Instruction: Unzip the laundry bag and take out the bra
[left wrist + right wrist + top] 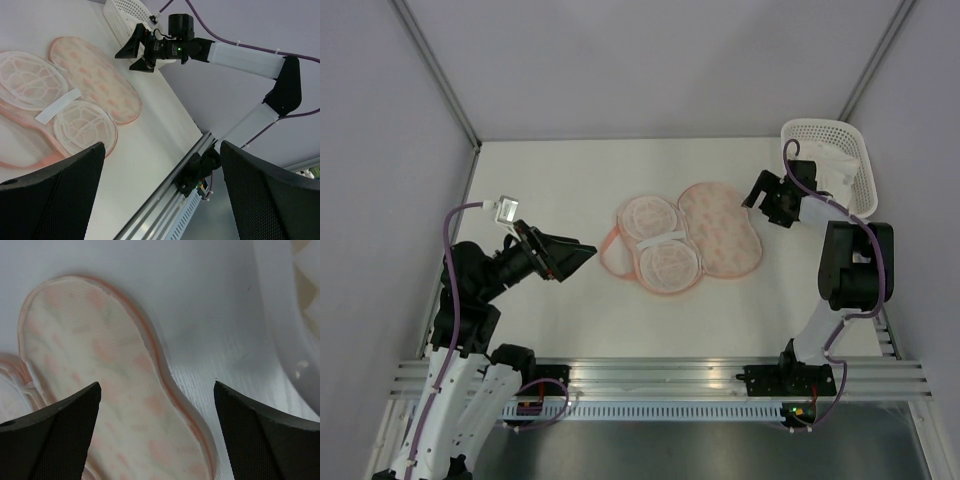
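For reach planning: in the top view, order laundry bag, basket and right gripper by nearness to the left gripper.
From the left gripper:
1. laundry bag, table centre
2. right gripper, beyond the bag
3. basket, far right corner

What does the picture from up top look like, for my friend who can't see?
An opened cream laundry bag with orange prints lies flat on the table. The left hand and right hand, one on each side, are both open and apart from it. A white basket stands at the far right corner.
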### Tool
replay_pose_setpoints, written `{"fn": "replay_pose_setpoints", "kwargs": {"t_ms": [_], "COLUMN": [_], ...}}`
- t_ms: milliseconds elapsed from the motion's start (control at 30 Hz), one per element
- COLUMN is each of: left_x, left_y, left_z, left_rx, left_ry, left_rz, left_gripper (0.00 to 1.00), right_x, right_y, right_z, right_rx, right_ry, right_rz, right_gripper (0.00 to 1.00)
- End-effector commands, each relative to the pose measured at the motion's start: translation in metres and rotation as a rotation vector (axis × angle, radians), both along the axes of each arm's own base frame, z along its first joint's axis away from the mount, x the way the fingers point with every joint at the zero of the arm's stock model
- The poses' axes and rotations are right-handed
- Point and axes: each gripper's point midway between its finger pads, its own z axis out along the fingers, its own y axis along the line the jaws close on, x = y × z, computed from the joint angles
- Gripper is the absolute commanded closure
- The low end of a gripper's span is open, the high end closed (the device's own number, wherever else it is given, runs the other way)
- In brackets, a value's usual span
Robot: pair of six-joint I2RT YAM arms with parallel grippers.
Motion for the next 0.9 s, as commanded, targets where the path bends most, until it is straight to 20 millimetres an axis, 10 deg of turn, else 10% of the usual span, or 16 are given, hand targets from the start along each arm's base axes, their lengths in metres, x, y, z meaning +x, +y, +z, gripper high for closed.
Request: {"fn": "replay_pose_setpoints", "kwargs": {"t_ms": [0,467,633,767,867], "left_x": [0.004,-0.001,-0.003,-0.004,-0.005], "left_y": [0.004,0.006,0.007,0.009,0.010], "left_z": [0.003,0.000,-0.003,-0.005,-0.006], "left_rx": [0.024,0.018,0.021,0.022,0.025], "left_ry": [-0.055,-0.056,-0.055,-0.055,-0.055], "left_rz": [0.022,0.032,0.039,0.050,0.055], "left_gripper": [0.00,0.01,0.00,0.00,0.00], "right_x": [0.018,-0.017,-0.027,-0.028,-0.024], "right_y": [0.018,0.051,0.066,0.068,0.064], "right_z": [0.006,-0.034,-0.036,-0.029,-0.011], "right_rx": [0.139,0.015,0.005,0.005,-0.020], "right_ry": [-0.071,0.098,0.110,0.099,0.060], "right_rz": [0.065,0.192,0.237,0.246,0.221], "right_gripper": [0.02,0.03,0.39,0.88,1.00]}}
